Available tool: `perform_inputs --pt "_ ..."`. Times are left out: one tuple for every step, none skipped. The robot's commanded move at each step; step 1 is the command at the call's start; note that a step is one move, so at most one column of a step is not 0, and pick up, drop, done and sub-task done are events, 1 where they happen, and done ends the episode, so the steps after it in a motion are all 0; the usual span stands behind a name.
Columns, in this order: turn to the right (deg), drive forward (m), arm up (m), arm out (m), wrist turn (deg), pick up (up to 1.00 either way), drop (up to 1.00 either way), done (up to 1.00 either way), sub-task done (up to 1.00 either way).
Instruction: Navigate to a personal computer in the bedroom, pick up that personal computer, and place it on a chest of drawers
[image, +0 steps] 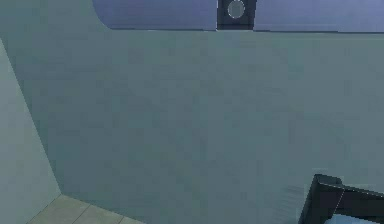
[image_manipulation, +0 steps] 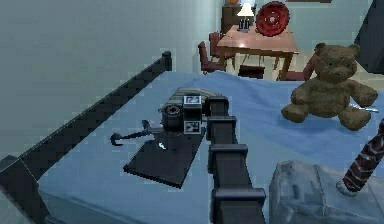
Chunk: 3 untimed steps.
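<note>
In the forward view, a pale wall (image: 18, 130) stands at the left above a strip of beige floor (image: 70, 212), and a blue-grey wall (image: 190, 110) spreads across the middle. At the top edge a bluish band (image: 150, 12) is cut off; a dark square with a grey disc (image: 235, 11) is set in it, too partial to identify. A dark frame corner (image: 340, 200) is cut off at the bottom right.

In the arm side view, a dark rail (image_manipulation: 90, 120) runs along the left edge of the bed (image_manipulation: 260, 110). Just inside that rail the personal computer (image_manipulation: 165, 160), a dark flat slab, lies on the blue cover. The gripper (image_manipulation: 128, 137) shows at the slab's far left corner; I cannot tell whether it holds anything or touches the slab. Two white squares (image_manipulation: 187, 112) carry black marks too small to make out, and the arm (image_manipulation: 232, 170) partly hides the cover beside the slab. A teddy bear (image_manipulation: 325, 85) sits upright towards the bed's right edge. At the bottom right a grey pillow (image_manipulation: 305, 195) and a dark stick (image_manipulation: 365, 160) are cut off. Beyond the bed stand a wooden table (image_manipulation: 262, 42), chairs (image_manipulation: 212, 50), a lamp (image_manipulation: 245, 12) and a red round thing (image_manipulation: 272, 17).
</note>
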Motion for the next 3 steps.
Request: perform_inputs --pt "0.0 0.0 0.0 0.0 42.0 0.0 0.0 0.0 0.0" --pt "0.0 0.0 -0.3 0.0 0.0 0.0 0.0 0.0 0.0" --pt "0.0 0.0 0.0 0.0 0.0 1.0 0.0 0.0 0.0"
